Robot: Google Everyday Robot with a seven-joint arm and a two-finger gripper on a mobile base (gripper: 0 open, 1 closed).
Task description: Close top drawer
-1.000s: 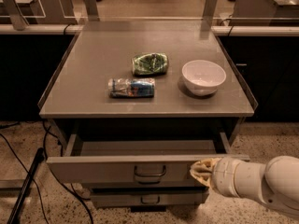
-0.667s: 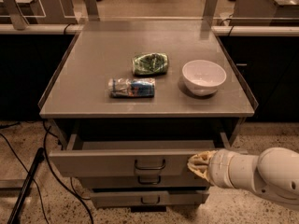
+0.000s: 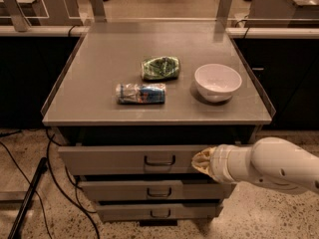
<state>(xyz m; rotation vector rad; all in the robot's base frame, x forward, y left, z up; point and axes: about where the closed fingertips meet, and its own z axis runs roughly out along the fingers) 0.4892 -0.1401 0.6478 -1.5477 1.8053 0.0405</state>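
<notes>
Nearest to me, on the speckled floor at the left, dark cables (image 3: 30, 180) trail toward the cabinet. Above the floor sit the bottom drawer (image 3: 124, 213) and the middle drawer (image 3: 119, 190), both looking pushed in.

The hand (image 3: 203, 161) is pressed against the front panel of the top drawer (image 3: 109, 159), just right of its small loop handle (image 3: 159, 160), with the white arm (image 3: 271, 167) reaching in from the right. The hand is closed. It looks like a flat push, not a grasp.

A second ago the drawer stood well out, its tray open to view. Now it has slid most of the way in, and the hand has travelled with it. Only a thin dark gap shows under the near edge of the tabletop (image 3: 99, 54). The panel seems to stand a little proud of the drawers below, so I judge the job nearly done but not finished. More of the same straight push should seat it.

Farther back on the tabletop, a crushed bottle with a blue label (image 3: 140, 93) lies left of centre. Beyond it is a green snack bag (image 3: 160, 67), and a white bowl (image 3: 218, 81) sits to the right. All are apart from each other, and none has shifted.
</notes>
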